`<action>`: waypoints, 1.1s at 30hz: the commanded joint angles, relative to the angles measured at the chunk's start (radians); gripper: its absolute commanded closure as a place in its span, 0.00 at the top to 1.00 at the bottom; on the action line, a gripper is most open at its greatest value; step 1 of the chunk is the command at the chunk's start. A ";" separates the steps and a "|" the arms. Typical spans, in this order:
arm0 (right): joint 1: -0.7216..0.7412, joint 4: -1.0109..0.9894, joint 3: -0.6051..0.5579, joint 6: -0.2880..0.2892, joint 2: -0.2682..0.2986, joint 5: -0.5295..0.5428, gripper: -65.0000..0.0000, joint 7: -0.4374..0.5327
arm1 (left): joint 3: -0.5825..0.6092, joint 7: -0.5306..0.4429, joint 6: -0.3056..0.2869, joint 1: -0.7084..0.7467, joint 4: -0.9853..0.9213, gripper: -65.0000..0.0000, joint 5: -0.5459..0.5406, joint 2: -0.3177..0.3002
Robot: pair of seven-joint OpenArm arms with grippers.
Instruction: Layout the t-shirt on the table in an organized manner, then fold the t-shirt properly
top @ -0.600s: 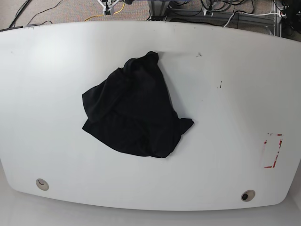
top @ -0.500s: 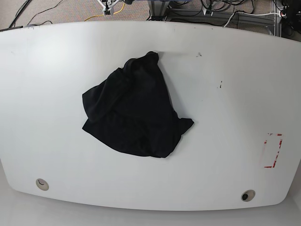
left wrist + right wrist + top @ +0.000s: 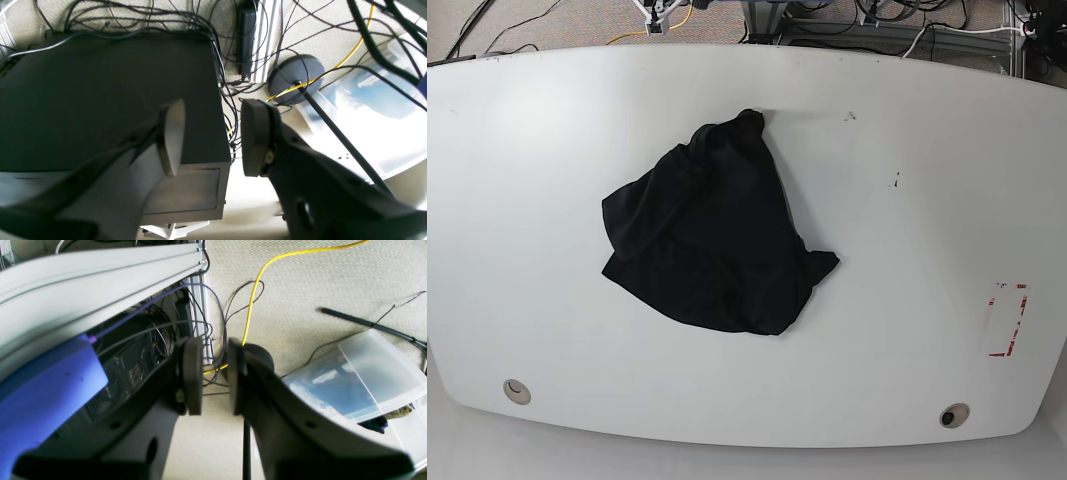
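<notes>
T-shirt [image 3: 712, 240] is just sitting in a crumpled black heap around the middle of the white worktop [image 3: 907, 230], a bit toward the left in the base view, nothing touching it. Both arms are off the worktop, wrist cams looking at carpet and a mess of cables [image 3: 230, 43]. Left end effector [image 3: 211, 138] has a wide gap and is holding nothing. Right end effector [image 3: 215, 375] is only slightly apart, also empty.
</notes>
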 commanded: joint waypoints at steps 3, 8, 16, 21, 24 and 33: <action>-0.004 0.001 0.003 0.001 0.004 0.003 0.19 0.032 | 0.001 -0.006 0.000 0.010 0.012 0.39 -0.005 -0.005; -0.003 -0.006 0.003 0.001 0.005 0.003 0.19 0.047 | 0.003 -0.045 0.000 0.017 0.016 0.36 -0.003 -0.007; 0.009 -0.036 0.001 -0.008 -0.004 0.007 0.19 0.026 | 0.000 -0.093 0.002 0.004 0.010 0.30 0.001 -0.007; 0.032 -0.099 0.001 -0.008 -0.001 0.007 0.19 0.031 | 0.000 -0.093 0.002 0.004 0.010 0.30 0.001 -0.007; 0.037 -0.110 0.001 -0.008 -0.001 0.007 0.19 0.031 | 0.000 -0.093 0.002 0.004 0.010 0.30 0.001 -0.007; 0.032 -0.111 0.002 -0.008 -0.001 0.007 0.19 0.074 | 0.000 -0.093 0.002 0.004 0.013 0.30 0.001 -0.007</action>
